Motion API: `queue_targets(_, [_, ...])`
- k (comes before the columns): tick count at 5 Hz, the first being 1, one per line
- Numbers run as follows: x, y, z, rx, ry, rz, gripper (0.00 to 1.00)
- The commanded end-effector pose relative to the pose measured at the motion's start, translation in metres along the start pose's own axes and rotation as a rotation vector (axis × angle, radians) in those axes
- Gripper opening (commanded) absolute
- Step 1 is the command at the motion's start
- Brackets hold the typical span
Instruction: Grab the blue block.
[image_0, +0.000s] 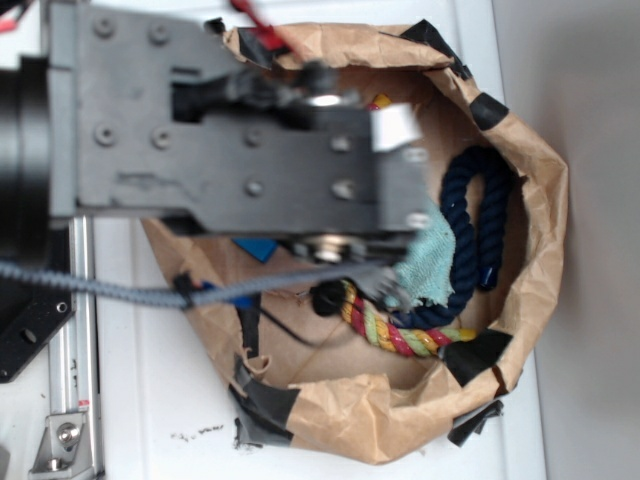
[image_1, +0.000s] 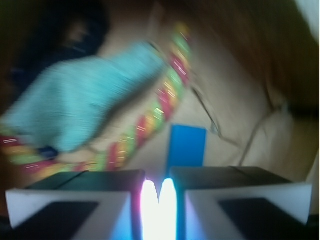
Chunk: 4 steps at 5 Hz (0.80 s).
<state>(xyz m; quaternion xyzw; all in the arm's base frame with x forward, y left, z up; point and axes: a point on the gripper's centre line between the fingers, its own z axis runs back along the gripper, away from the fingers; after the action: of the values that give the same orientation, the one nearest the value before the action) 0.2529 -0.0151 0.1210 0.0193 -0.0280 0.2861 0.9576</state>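
Gripper (image_1: 158, 197) looks closed on nothing, pads nearly touching w/ only a bright sliver between them; blue block (image_1: 186, 145) lies flat on the paper bag (image_0: 540, 210) floor just ahead of the tips, beside the multicolored rope (image_1: 150, 122) & near the teal cloth (image_1: 85, 105). Risks, imo: descending w/o opening would shove the block away; opening wide could snag rope or cloth; wrist view is blurred, so alignment is uncertain.

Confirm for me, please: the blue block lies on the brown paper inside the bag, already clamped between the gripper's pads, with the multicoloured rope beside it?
Not clamped. The wrist view shows the blue block lying free on the brown paper, just beyond the gripper, whose pads are nearly together with nothing between them. The multicoloured rope does run beside it.
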Motion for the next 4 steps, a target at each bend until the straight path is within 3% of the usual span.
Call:
queue_targets(1, [0.017,0.011,0.018,-0.090,-0.064,-0.059,0.00])
queue_targets(2, [0.007,0.022,0.012,-0.098,-0.089,-0.028,1.00])
queue_targets(4, [-0.017,0.040,-0.026,-0.084,-0.063,0.083,1.00])
